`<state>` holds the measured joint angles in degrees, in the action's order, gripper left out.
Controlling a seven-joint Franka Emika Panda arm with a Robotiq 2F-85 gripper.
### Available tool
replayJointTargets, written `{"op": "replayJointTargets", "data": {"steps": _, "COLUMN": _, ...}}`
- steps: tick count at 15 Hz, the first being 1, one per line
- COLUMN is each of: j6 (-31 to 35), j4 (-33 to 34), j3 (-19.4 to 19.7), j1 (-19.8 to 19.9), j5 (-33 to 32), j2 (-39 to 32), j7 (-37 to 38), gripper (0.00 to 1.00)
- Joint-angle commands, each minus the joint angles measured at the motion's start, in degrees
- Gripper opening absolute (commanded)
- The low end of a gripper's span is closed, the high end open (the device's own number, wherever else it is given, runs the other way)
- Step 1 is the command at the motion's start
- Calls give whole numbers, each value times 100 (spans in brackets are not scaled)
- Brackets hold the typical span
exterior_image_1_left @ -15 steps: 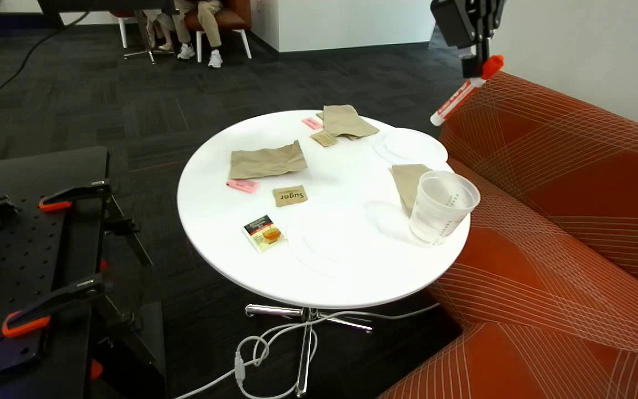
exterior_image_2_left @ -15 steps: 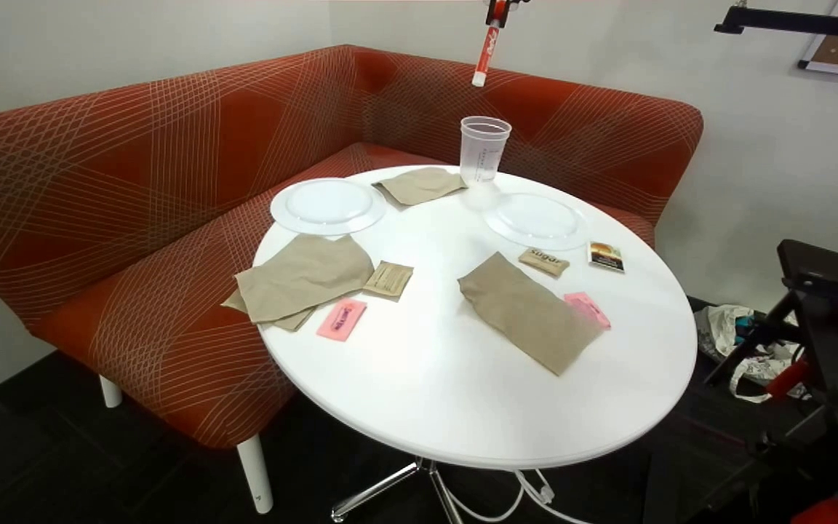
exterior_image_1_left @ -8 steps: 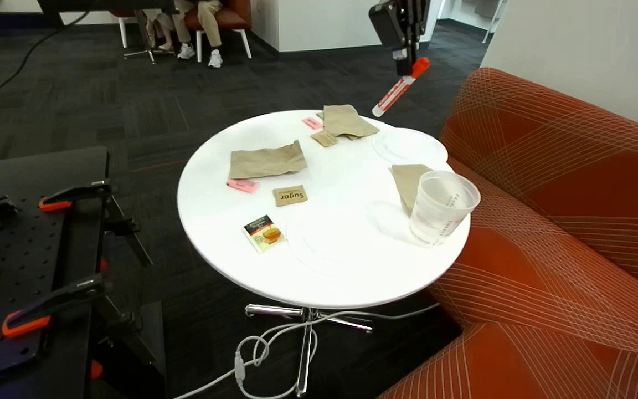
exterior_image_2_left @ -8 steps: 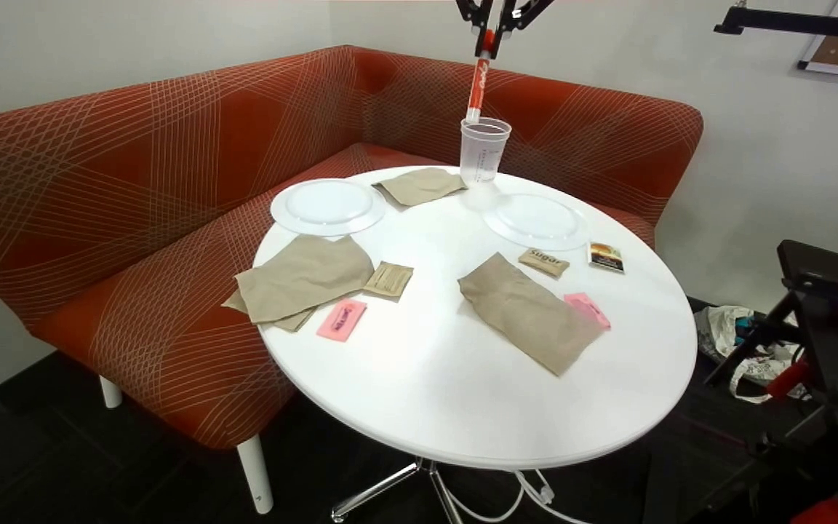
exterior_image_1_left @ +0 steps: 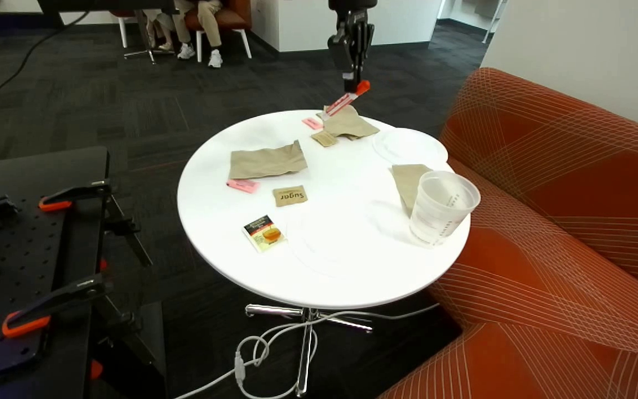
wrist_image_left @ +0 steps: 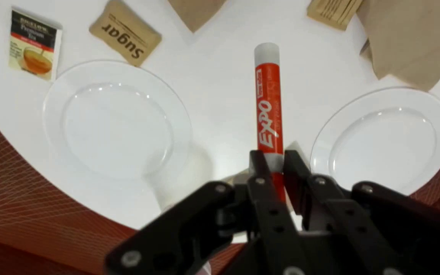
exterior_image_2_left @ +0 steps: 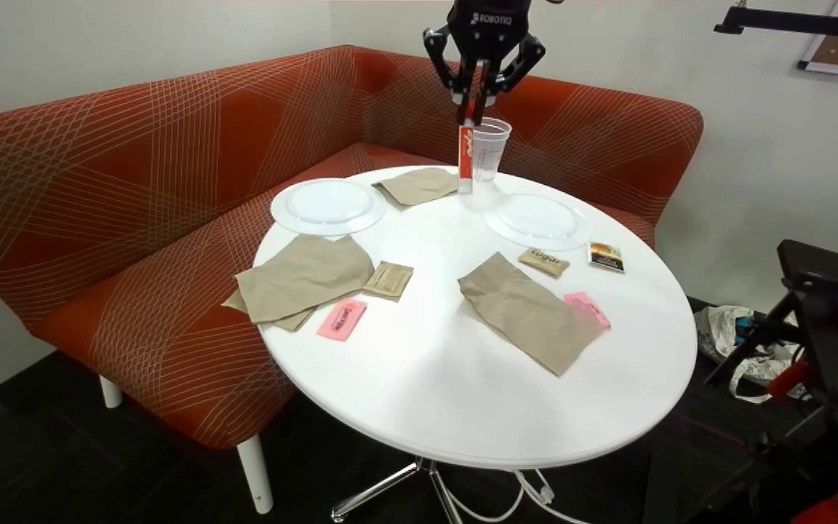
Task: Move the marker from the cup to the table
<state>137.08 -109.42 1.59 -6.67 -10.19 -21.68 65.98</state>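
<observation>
In the wrist view, plates [wrist_image_left: 117,128] flank your marker [wrist_image_left: 269,107]; napkins [exterior_image_2_left: 302,280] and packets [exterior_image_2_left: 544,263] are spread over the table [exterior_image_2_left: 426,397], the cup [exterior_image_2_left: 492,154] standing near its edge. Your gripper [wrist_image_left: 274,156] sits lower than half a second ago, pinching the marker snugly by its red-capped end. The marker hangs above the table, slanting, white end downward.

All views overlook table [exterior_image_2_left: 437,327]; wrist view nearest.
</observation>
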Motion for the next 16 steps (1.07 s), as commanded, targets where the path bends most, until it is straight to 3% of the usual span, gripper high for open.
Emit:
{"op": "replayJointTargets", "data": {"steps": 1, "j6": -225, "j4": 207, "j3": -132, "j1": 80, "j5": 615, "j2": -302, "j7": -668, "gripper": 4}}
{"op": "replayJointTargets", "data": {"steps": 7, "j6": -544, "j4": 426, "j3": -153, "j1": 73, "j5": 1325, "j2": -773, "j7": -1420, "gripper": 4}}
{"op": "replayJointTargets", "data": {"steps": 16, "j6": -1006, "j4": 1023, "j3": -31, "j1": -76, "j5": 1283, "j2": -1506, "j7": -1408, "gripper": 4}}
